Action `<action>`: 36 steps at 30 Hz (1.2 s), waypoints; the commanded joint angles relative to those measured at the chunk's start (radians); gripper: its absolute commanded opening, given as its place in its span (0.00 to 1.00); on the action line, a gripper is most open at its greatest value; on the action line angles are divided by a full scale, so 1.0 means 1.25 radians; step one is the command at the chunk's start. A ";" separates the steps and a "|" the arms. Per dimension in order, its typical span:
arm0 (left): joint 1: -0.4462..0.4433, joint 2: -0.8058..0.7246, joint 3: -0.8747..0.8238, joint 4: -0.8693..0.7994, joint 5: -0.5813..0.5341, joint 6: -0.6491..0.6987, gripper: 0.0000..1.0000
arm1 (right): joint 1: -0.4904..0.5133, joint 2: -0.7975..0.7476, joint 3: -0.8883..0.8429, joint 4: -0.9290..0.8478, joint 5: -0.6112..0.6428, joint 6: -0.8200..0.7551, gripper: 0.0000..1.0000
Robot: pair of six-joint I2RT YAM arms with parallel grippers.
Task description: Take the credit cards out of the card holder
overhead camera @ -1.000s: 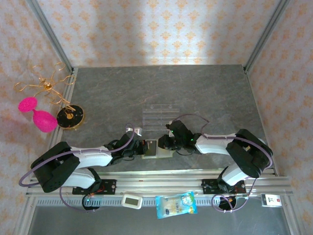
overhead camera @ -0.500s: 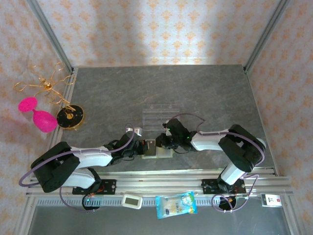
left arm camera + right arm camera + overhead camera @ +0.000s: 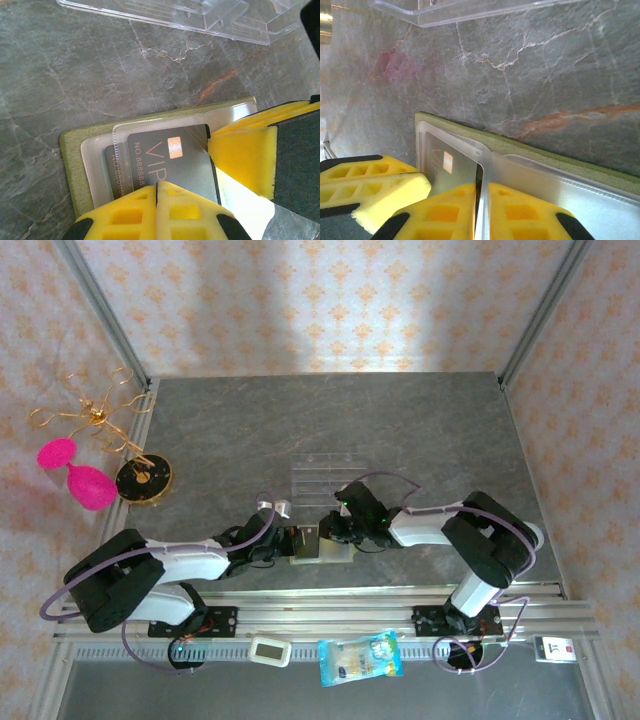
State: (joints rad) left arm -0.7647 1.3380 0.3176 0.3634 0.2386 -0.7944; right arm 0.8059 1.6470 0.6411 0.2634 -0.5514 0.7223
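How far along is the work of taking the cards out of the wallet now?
Done: the olive-yellow folding wallet lies open. In hand: the shut left gripper and closing right gripper are at the dark VIP-printed card. To do: that card and the second dark card behind it sit in clear sleeves; none is out.

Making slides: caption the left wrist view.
Left gripper, shut, over the olive card holder as the right gripper closes in on a grey VIP card.
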 commanded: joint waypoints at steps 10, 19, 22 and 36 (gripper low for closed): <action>0.002 0.052 -0.005 -0.018 0.050 0.017 0.00 | -0.002 0.031 0.003 0.039 -0.021 0.009 0.04; 0.006 0.017 -0.022 -0.031 0.026 0.005 0.00 | -0.002 -0.025 -0.013 -0.051 0.102 -0.023 0.00; 0.010 0.009 -0.028 -0.032 0.025 0.005 0.00 | -0.002 -0.046 -0.029 -0.079 0.135 -0.032 0.00; 0.011 -0.005 -0.014 -0.038 0.036 0.020 0.08 | 0.021 -0.127 0.019 -0.102 0.097 -0.128 0.32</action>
State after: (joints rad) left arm -0.7570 1.3411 0.3099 0.3862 0.2619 -0.7830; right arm 0.8150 1.5059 0.6174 0.1665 -0.4213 0.6312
